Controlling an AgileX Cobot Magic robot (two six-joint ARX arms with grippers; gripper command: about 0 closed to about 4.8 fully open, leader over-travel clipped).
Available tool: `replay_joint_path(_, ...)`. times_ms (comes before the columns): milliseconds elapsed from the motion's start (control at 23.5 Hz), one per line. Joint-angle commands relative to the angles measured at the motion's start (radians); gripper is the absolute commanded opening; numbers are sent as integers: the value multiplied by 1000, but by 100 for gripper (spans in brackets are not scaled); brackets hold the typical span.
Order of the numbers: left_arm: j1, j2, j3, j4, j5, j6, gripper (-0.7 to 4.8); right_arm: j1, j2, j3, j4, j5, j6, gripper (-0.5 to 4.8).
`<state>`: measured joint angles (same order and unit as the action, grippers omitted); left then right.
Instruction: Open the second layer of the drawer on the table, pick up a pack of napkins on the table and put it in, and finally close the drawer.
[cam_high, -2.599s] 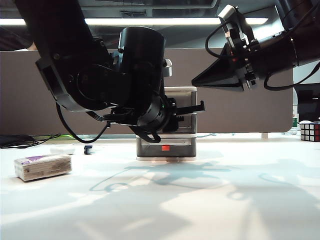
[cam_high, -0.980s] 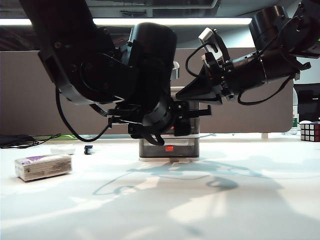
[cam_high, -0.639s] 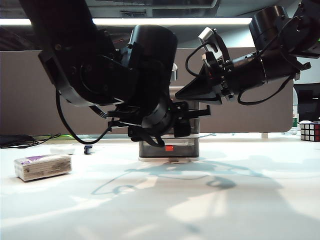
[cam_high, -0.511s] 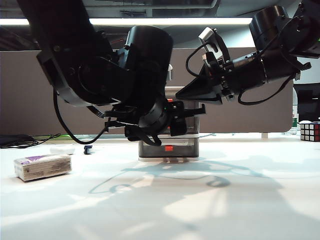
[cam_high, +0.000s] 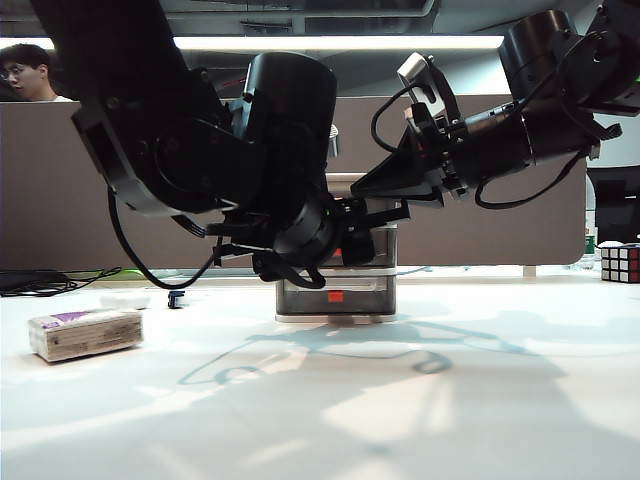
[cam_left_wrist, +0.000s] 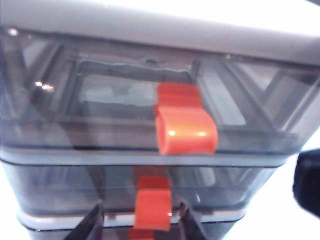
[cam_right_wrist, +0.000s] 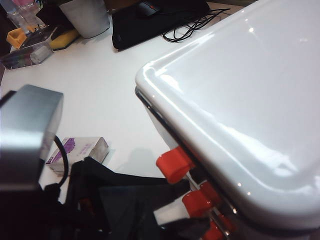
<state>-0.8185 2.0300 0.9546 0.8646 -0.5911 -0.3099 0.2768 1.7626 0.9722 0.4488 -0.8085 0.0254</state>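
Note:
The drawer (cam_high: 366, 287) stands mid-table with all three tiers flush, mostly hidden behind my left arm. In the left wrist view the second layer (cam_left_wrist: 75, 185) fills the lower picture. My left gripper (cam_left_wrist: 142, 226) is open, and its dark fingertips (cam_left_wrist: 93, 225) flank the middle red-orange tab (cam_left_wrist: 152, 209) with gaps on both sides. From the front, the left gripper (cam_high: 380, 228) sits at the unit's face. My right gripper (cam_high: 362, 187) points at the unit's pale top (cam_right_wrist: 240, 100); its jaws cannot be made out. The pack of napkins (cam_high: 85, 333) lies on the table (cam_high: 450, 400) at the far left, also seen from the right wrist (cam_right_wrist: 79, 150).
A Rubik's cube (cam_high: 620, 262) sits at the right edge. A small black object (cam_high: 176, 298) and a white case (cam_high: 125, 298) lie behind the napkins. Cables (cam_high: 40, 280) trail at the back left before the brown partition (cam_high: 470, 230).
The right arm moved slightly down and across to the unit's top, then held still. My left gripper stayed at about the same height at the drawer front. A person's head has appeared at the top left.

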Motion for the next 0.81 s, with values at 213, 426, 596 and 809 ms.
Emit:
replay_joint_path(213,-2,21,39,15,10,-4,183,0,-5,6,19,-5,-4,-5)
replay_joint_path(426,-1,21,40,19,8,-3,182,0,-5,5,19,-5,-4,-5)
replay_joint_path(596,-1,21,40,24,8,-3,175,0,-5,5,19,-5,-4,-5)
replay_joint_path(809,0,22,40,35,8,6,95,0,-5,5,19,-5,-4,-5)
